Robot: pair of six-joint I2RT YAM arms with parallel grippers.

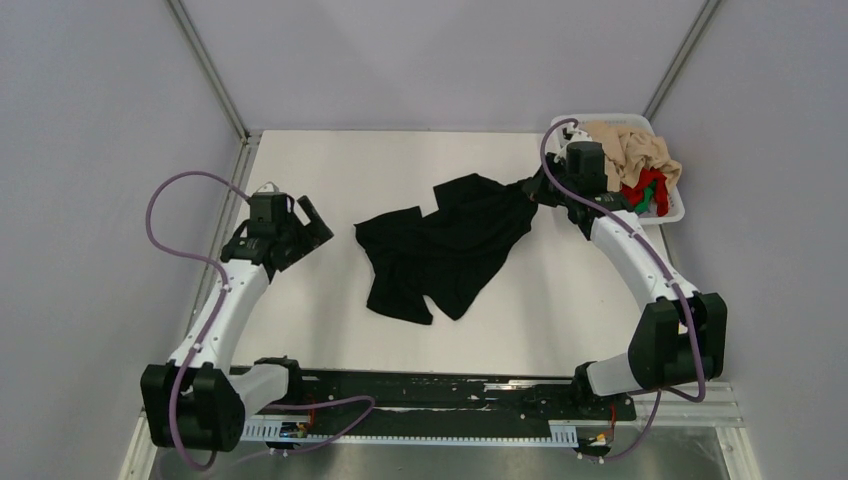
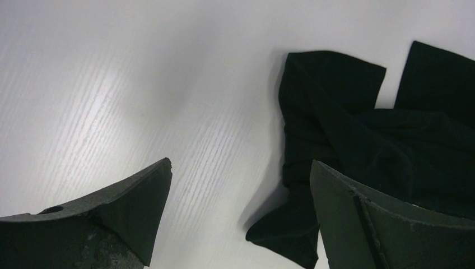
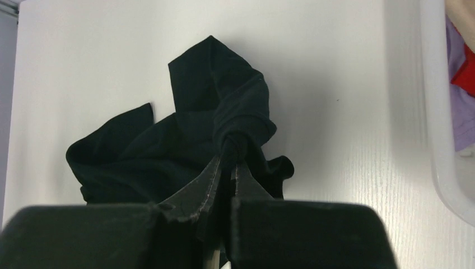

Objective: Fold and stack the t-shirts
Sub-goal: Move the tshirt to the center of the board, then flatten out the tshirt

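Top view. The black t-shirt (image 1: 445, 245) lies crumpled around the middle of the surface (image 1: 330, 160). One end stretches toward the far right corner, where it meets the right claw (image 1: 535, 187). That claw is clamped on this end of the cloth, just beside the white basket (image 1: 668, 212) in the far right corner. The basket holds a beige shirt (image 1: 630, 150) heaped on top, with a red shirt (image 1: 645, 190) showing on its near side. The left claw (image 1: 305, 222) sits toward the left edge with its fingers spread, empty and apart from the black shirt's left hem.

Left wrist view. The left claw (image 2: 241, 165) is wide apart, with bare surface between its tips. Folds of the black t-shirt (image 2: 358, 129) lie to the right, partly behind the right finger. There is no contact.

Right wrist view. The right claw (image 3: 229, 159) is pinched tight on a bunched knot of the black t-shirt (image 3: 213, 89). The rest of the cloth spreads out beyond it on the surface. The basket wall (image 3: 442, 140) runs along the right edge, with red cloth (image 3: 465, 73) inside.
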